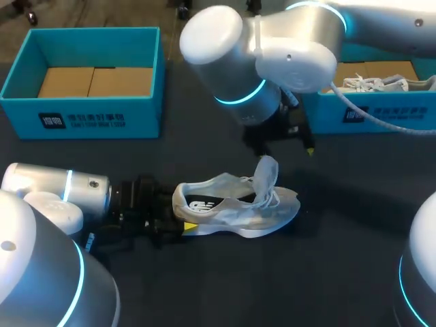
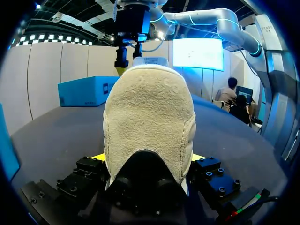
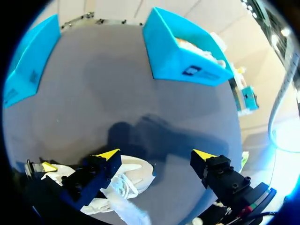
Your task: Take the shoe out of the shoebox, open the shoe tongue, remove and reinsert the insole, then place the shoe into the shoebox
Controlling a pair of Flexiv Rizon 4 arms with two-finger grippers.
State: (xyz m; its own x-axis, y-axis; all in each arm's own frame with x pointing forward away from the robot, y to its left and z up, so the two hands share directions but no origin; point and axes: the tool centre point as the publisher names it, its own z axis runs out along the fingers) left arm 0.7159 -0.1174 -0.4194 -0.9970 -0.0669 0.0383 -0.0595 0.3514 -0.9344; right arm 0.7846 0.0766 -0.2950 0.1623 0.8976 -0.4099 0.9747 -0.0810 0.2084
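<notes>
A white shoe (image 1: pixel 238 208) stands on its sole on the dark table, toe to the right, with its tongue (image 1: pixel 267 170) standing up. My left gripper (image 1: pixel 180 212) is shut on the heel; in the left wrist view the suede heel (image 2: pixel 147 117) fills the gap between the yellow tips of the left gripper (image 2: pixel 147 157). My right gripper (image 1: pixel 289 146) hangs just above the raised tongue. In its own view the right gripper (image 3: pixel 156 154) is open with nothing between its fingers, and the shoe (image 3: pixel 129 180) lies under one finger.
A blue shoebox (image 1: pixel 82 109) with a bare cardboard floor stands at the back left. A second blue box (image 1: pixel 381 112) at the back right holds another white shoe. The right arm's elbow (image 1: pixel 225 41) hangs over the middle back.
</notes>
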